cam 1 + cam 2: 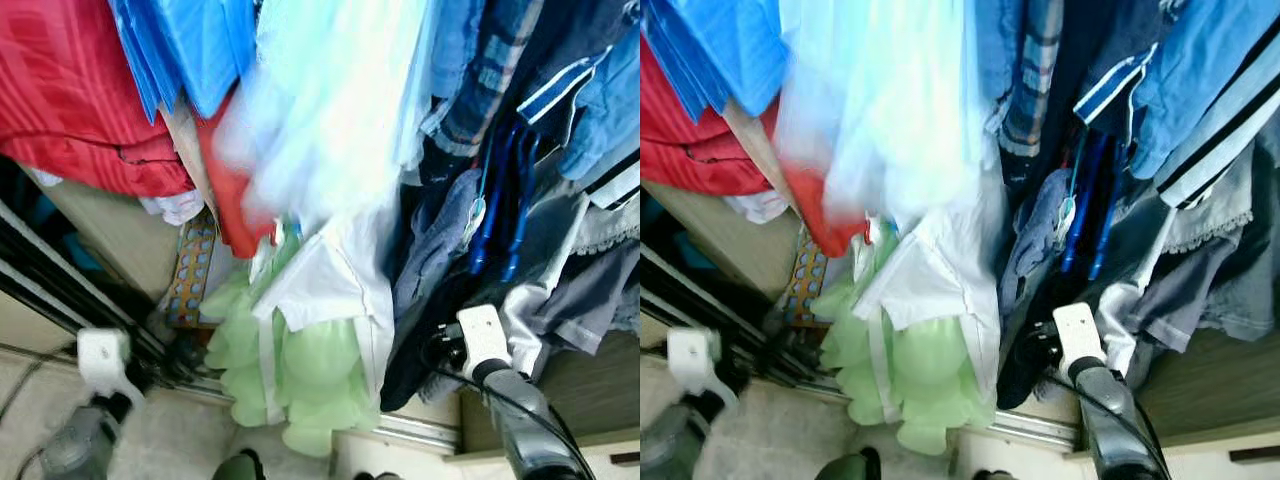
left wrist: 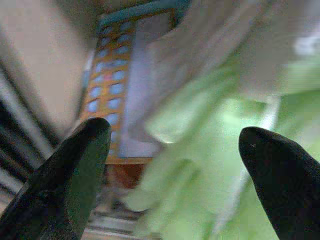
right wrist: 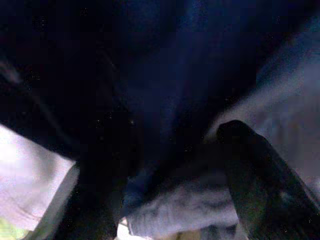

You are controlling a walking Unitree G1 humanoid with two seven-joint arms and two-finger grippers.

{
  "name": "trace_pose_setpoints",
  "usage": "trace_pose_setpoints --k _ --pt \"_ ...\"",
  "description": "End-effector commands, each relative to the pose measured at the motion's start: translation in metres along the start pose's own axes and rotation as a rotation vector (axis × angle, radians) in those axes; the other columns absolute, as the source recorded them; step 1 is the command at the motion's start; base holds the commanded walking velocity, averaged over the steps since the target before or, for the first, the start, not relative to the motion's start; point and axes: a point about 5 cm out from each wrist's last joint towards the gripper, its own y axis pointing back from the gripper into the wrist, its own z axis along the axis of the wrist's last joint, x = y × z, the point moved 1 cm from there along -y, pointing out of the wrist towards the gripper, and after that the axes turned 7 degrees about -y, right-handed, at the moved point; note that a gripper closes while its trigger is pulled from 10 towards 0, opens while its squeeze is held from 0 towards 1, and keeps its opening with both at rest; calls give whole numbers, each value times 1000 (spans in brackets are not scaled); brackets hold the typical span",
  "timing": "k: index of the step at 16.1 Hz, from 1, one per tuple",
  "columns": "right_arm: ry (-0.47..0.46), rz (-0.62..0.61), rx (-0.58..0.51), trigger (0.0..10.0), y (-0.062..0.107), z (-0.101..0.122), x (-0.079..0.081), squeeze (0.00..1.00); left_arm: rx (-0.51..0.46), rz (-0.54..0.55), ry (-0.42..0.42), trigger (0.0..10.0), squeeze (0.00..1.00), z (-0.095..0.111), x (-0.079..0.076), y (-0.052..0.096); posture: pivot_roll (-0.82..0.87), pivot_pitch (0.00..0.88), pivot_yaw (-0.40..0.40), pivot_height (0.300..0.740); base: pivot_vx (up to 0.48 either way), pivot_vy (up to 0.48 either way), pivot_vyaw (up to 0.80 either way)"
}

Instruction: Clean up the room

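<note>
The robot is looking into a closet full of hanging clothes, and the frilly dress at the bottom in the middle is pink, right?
Not quite. The frilly dress hanging low in the middle is light green, not pink, as the left eye view shows. The rest is right: the robot faces a closet crowded with hanging clothes.

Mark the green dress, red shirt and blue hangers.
green dress (image 1: pixel 310 385), left eye view, lower skirt ruffle.
red shirt (image 1: pixel 70 95), left eye view, middle of the fabric.
blue hangers (image 1: pixel 505 200), left eye view, hanging shafts.
</note>
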Motion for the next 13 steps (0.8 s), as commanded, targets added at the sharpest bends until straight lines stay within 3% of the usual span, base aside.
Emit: trace_pose_setpoints --k 1,2,4,5,7,9,10,11,13 --pt "36 65 -24 10000 13 7 5 0 -103 -25 -80 10000 0 22 -10 3 124 179 -25 740 0 0 0" --pt "99 123 -64 10000 30 13 7 0 -133 -42 -104 10000 0 33 -24 6 125 179 -30 740 0 0 0" --pt "133 203 -84 10000 60 16 12 0 -113 -86 -141 10000 0 41 -37 20 109 166 -35 740 0 0 0" --pt "133 198 -89 10000 67 14 11 0 -75 -77 -80 10000 0 37 -39 24 105 156 -34 740 0 0 0" --pt "96 128 -92 10000 71 7 10 0 -78 -53 -61 10000 0 33 -46 31 91 110 -23 740 0 0 0" --pt "64 68 -137 10000 69 12 12 0 -139 -40 -52 10000 0 41 -55 35 85 83 -23 740 0 0 0" --pt "79 54 -144 10000 68 16 11 0 -115 -9 -54 10000 0 40 -53 35 82 81 -25 740 0 0 0" --pt "114 73 -161 10000 71 23 14 0 -79 47 -80 10000 0 42 -50 34 81 82 -30 740 0 0 0" --pt "162 153 -202 10000 73 36 25 0 -88 56 -71 10000 0 54 -59 22 84 105 -41 740 0 0 800"
